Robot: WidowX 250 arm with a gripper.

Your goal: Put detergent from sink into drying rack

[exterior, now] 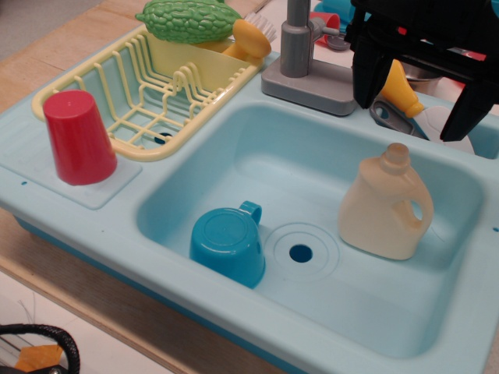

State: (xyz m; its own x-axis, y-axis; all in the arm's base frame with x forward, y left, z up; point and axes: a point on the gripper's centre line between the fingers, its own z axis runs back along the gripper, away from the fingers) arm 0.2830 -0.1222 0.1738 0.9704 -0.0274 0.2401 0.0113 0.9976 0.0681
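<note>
The cream detergent bottle (386,206) is seen standing upright on the floor of the light blue sink (234,140), at about 3 o'clock from the round drain hole (301,253), its loop handle turned toward the right wall. A blue cup (228,245) is set upside down at 9 o'clock from the drain, just beside it. The black hand (421,86) is held above the bottle at 12 o'clock; its two fingers are spread apart and grip nothing, and its upper part is cut off by the frame edge. The pale yellow drying rack (148,93) lies at 10 o'clock, with a green bumpy vegetable (191,19) at its far end, partly cut off. A red cup (78,139) stands inverted beside the rack. Behind the grey faucet (300,54), whose top is cropped, several small items are largely hidden by the hand and cannot be identified. The bench (70,280) is shown only in strips.
</note>
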